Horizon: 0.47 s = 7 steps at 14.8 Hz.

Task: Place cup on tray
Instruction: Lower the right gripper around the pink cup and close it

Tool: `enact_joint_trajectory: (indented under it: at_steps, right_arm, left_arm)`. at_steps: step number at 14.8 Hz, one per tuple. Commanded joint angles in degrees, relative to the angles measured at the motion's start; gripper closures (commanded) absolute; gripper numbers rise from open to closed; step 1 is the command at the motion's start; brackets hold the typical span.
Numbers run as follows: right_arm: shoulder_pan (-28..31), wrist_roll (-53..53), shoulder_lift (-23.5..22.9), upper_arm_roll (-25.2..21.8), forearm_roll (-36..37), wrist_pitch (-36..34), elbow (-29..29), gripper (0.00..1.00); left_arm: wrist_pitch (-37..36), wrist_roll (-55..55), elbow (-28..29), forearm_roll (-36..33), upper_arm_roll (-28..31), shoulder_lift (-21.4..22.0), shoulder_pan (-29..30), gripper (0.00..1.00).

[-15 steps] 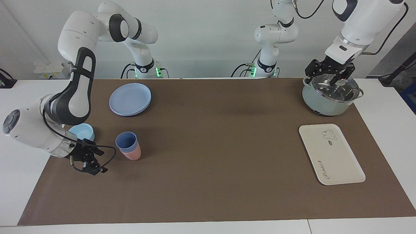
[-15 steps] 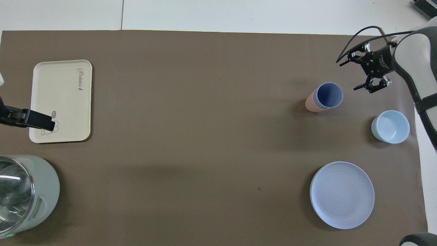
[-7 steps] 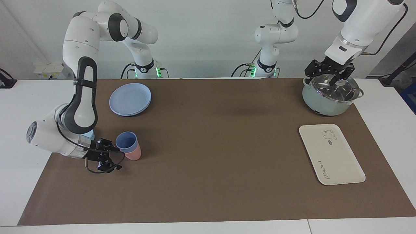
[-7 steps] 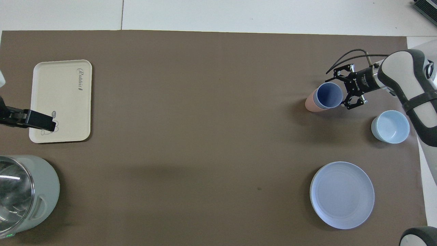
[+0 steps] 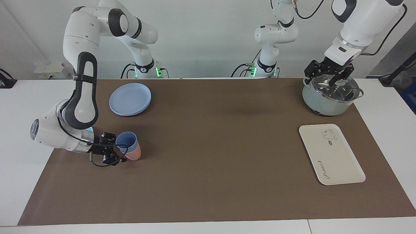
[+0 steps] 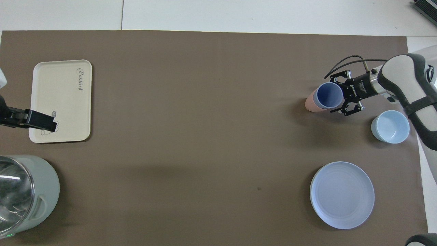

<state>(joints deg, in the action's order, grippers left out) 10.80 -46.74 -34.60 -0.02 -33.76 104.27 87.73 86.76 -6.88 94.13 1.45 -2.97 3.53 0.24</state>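
Note:
The periwinkle-blue cup [image 5: 126,140] [image 6: 328,95] stands nested inside a pink cup [image 5: 134,154] [image 6: 309,104] at the right arm's end of the table. My right gripper [image 5: 114,148] [image 6: 338,96] is low at the cup's side, open, with one finger on each side of the blue rim. The cream tray [image 5: 331,156] [image 6: 61,99] with the bear drawing lies flat at the left arm's end. My left gripper [image 5: 329,77] waits, open, over the tray.
A pale green pot [image 5: 326,100] [image 6: 37,191] with a glass lid stands nearer to the robots than the tray. A round blue plate [image 5: 130,98] [image 6: 342,194] and a light-blue bowl [image 6: 390,126] sit close to the cups.
My right gripper swung in from beside the cups to the blue cup, and its fingers now straddle the rim. The cups, the tray and the left arm stayed put.

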Motion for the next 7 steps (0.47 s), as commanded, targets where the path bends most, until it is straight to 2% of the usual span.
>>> enact_joint_trajectory:
  at_steps: [1, 3, 5, 7]
  right_arm:
    - [0.6, -0.7, 2.0, 0.5, -2.2, -0.6, 2.7, 0.05]
    - [0.6, -0.5, 2.0, 0.5, -2.5, -0.9, 2.9, 0.05]
    - [0.6, 0.1, 2.0, 0.5, -5.8, -0.2, 3.0, 0.05]
    - [0.6, 0.1, 2.1, 0.5, -6.6, 0.1, 3.1, 0.09]
  left_arm:
    - [0.3, 0.8, 1.7, 0.5, 0.4, 1.6, -0.7, 0.00]
    - [0.3, 0.7, 1.9, 0.5, 0.4, 1.7, -0.7, 0.00]
    - [0.3, 0.7, 2.2, 0.5, 0.4, 1.8, -0.8, 0.00]
    - [0.8, 0.7, 2.4, 0.5, 0.4, 1.8, -0.7, 0.00]
